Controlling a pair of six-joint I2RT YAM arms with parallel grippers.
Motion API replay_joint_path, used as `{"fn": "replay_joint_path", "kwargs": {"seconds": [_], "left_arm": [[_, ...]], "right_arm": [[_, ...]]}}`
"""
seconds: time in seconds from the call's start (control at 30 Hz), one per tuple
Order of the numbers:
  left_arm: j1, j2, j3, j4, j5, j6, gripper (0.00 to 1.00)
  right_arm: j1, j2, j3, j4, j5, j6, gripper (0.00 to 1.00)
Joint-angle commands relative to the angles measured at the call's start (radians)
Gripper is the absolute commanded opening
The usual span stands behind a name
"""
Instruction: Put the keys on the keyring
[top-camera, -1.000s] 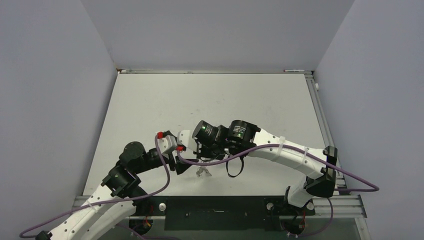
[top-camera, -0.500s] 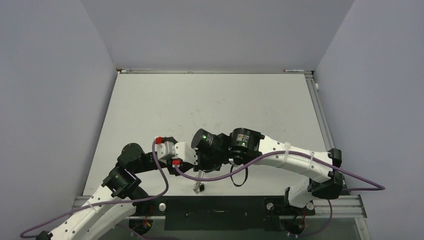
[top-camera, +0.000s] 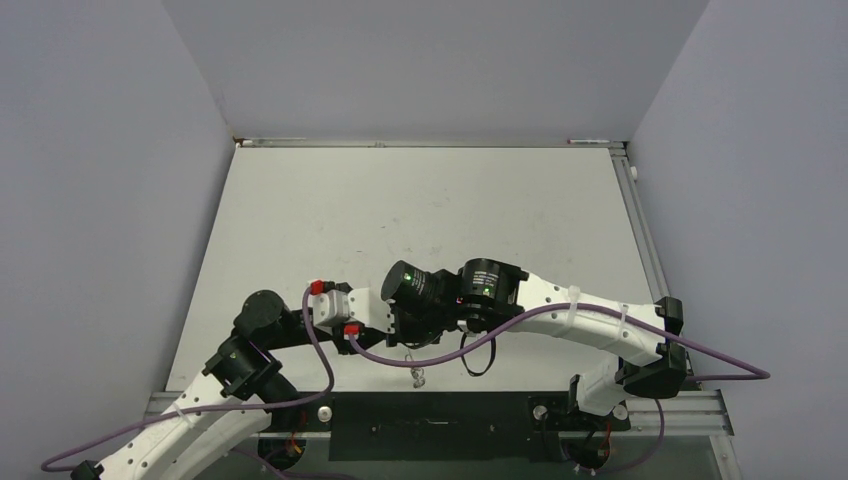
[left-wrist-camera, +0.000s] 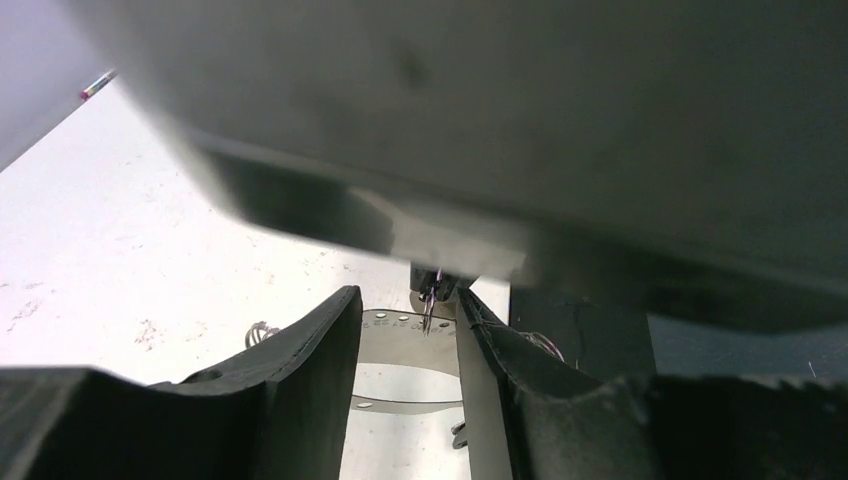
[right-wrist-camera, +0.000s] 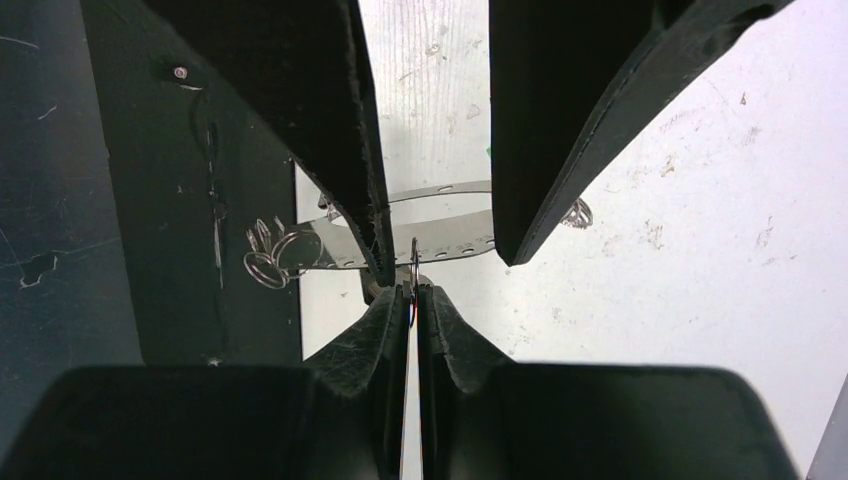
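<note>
My right gripper (right-wrist-camera: 413, 283) is shut on a thin wire keyring (right-wrist-camera: 413, 255), seen edge-on at its tips. In the left wrist view the ring (left-wrist-camera: 428, 310) hangs from those tips between my left gripper's open fingers (left-wrist-camera: 330, 345). My left gripper (left-wrist-camera: 410, 330) is empty and faces the right one. A small silvery key (right-wrist-camera: 578, 213) hangs above the white table; it also shows in the left wrist view (left-wrist-camera: 262, 332). A cluster of silvery wire loops (right-wrist-camera: 268, 256) hangs above the table near its front edge (top-camera: 415, 377).
A curved metal strip with small holes (right-wrist-camera: 440, 218) hangs under both grippers and reaches the loop cluster. The black front rail (top-camera: 440, 412) runs just below the grippers. A purple cable (top-camera: 330, 350) loops over the left arm.
Both grippers have moved together toward the table's front edge. The silvery loop cluster has moved along with the grippers.
</note>
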Motion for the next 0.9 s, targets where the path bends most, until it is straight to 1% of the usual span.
{"fn": "replay_joint_path", "kwargs": {"seconds": [0.0, 0.1, 0.27, 0.3, 0.43, 0.47, 0.53, 0.57, 0.6, 0.67, 0.7, 0.83, 0.87], "left_arm": [[-0.011, 0.013, -0.002, 0.010, 0.032, 0.000, 0.37], [-0.014, 0.035, 0.004, 0.005, 0.037, 0.004, 0.36], [-0.024, 0.061, 0.013, 0.005, 0.034, 0.013, 0.30], [-0.025, 0.064, 0.015, -0.024, 0.032, 0.016, 0.30], [-0.030, 0.066, 0.016, -0.035, 0.025, 0.017, 0.29], [-0.030, 0.064, 0.015, -0.036, 0.022, 0.016, 0.33], [-0.029, 0.055, 0.013, -0.036, 0.018, 0.017, 0.47], [-0.030, 0.048, 0.012, -0.035, 0.016, 0.017, 0.52], [-0.030, 0.035, 0.009, -0.033, 0.012, 0.017, 0.54], [-0.029, 0.002, 0.002, -0.029, -0.004, 0.017, 0.54], [-0.030, -0.015, -0.002, -0.027, -0.012, 0.017, 0.52], [-0.030, -0.041, -0.012, -0.019, -0.019, 0.016, 0.36], [-0.030, -0.035, -0.010, -0.021, -0.015, 0.016, 0.33]], "right_arm": [[0.015, -0.054, 0.048, 0.054, 0.026, -0.007, 0.05], [0.018, -0.055, 0.051, 0.055, 0.028, -0.007, 0.05], [0.023, -0.057, 0.052, 0.064, 0.031, -0.011, 0.05], [0.024, -0.057, 0.053, 0.065, 0.034, -0.011, 0.05], [0.026, -0.059, 0.056, 0.071, 0.044, -0.012, 0.05], [0.026, -0.059, 0.056, 0.072, 0.050, -0.011, 0.05], [0.026, -0.063, 0.052, 0.077, 0.057, -0.008, 0.05], [0.026, -0.065, 0.049, 0.077, 0.058, -0.008, 0.05], [0.025, -0.067, 0.045, 0.078, 0.060, -0.007, 0.05], [0.024, -0.072, 0.036, 0.082, 0.066, -0.005, 0.05], [0.024, -0.075, 0.032, 0.083, 0.067, -0.004, 0.05], [0.024, -0.074, 0.039, 0.086, 0.068, -0.003, 0.05], [0.023, -0.073, 0.044, 0.086, 0.068, -0.003, 0.05]]}}
